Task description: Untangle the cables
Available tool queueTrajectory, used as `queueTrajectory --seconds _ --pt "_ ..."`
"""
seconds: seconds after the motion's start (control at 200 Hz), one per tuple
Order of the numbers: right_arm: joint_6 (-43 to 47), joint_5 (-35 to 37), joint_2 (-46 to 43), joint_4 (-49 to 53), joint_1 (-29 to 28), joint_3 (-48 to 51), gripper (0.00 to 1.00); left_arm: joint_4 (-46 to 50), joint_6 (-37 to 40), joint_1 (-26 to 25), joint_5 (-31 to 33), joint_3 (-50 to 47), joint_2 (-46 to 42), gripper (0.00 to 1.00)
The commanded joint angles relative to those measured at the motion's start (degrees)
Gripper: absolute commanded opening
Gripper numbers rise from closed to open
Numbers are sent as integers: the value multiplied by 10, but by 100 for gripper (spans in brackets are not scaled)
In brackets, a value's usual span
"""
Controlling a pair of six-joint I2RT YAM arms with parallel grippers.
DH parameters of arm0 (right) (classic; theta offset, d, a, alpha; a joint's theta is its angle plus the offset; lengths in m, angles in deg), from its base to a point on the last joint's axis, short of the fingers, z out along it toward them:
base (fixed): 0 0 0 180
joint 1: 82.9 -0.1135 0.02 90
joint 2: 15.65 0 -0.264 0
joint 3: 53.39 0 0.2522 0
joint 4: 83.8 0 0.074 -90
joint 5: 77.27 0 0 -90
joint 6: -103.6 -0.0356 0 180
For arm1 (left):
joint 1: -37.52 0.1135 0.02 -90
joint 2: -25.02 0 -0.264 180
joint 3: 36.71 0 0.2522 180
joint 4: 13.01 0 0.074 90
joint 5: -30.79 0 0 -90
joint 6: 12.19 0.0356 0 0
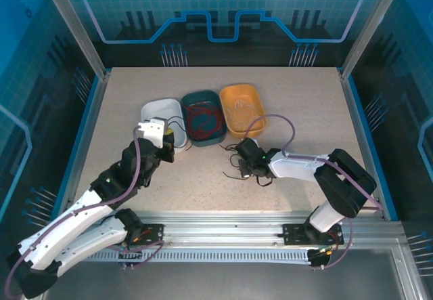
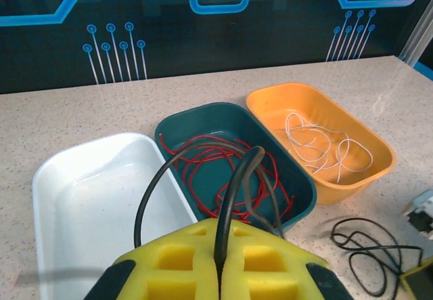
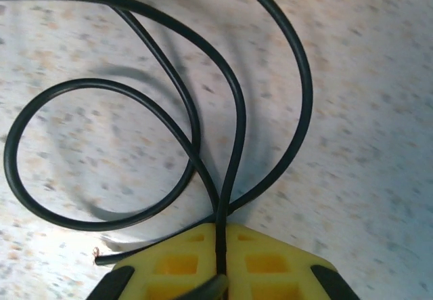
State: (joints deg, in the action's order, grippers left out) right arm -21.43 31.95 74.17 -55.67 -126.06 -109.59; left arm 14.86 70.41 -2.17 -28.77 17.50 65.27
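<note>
Pinching a thin black rubber-sheathed cable (image 3: 241, 117) with both tools. Right gripper (image 3: 220, 249): yellow foam pads (image 3: 270, 266) pressed together on one strand, just near-right of the deep teal oblong plastic tray (image 2: 223, 117), loops fanned flat on the speckled tabletop (image 1: 304, 110) there. Left gripper (image 2: 218, 263): clamped likewise on a black strand, near-left of the teal tray, strand arching over its rim. One cable or two: cannot tell. Thin red wire (image 2: 203, 159) coiled inside the teal tray; whitish-cream wire (image 2: 318, 147) in the orange plastic tray (image 2: 352, 185) to its right; white plastic tray (image 2: 101, 191) to its left.

To do this well: lift right slowly, hold left as anchor, watch the crossings, stop if loops cinch instead of sliding. Steer clear of the red coil.

Pose: left arm stretched forward, wrist high, aimed at the teal tray; right arm folded at elbow, forearm swung inward toward the teal tray, wrist tipped down.
</note>
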Motion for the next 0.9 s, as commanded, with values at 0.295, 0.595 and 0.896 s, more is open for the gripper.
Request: queueTrajectory --seconds 0.295,0.595,0.896 --pt "-34 18 -120 87 40 65 10 5 33 46 15 55 24 0" --pt "-62 7 -179 100 56 92 19 -21 0 166 -87 91 148 0" --pt "-78 5 -206 101 56 106 32 -134 37 255 -151 93 245 0"
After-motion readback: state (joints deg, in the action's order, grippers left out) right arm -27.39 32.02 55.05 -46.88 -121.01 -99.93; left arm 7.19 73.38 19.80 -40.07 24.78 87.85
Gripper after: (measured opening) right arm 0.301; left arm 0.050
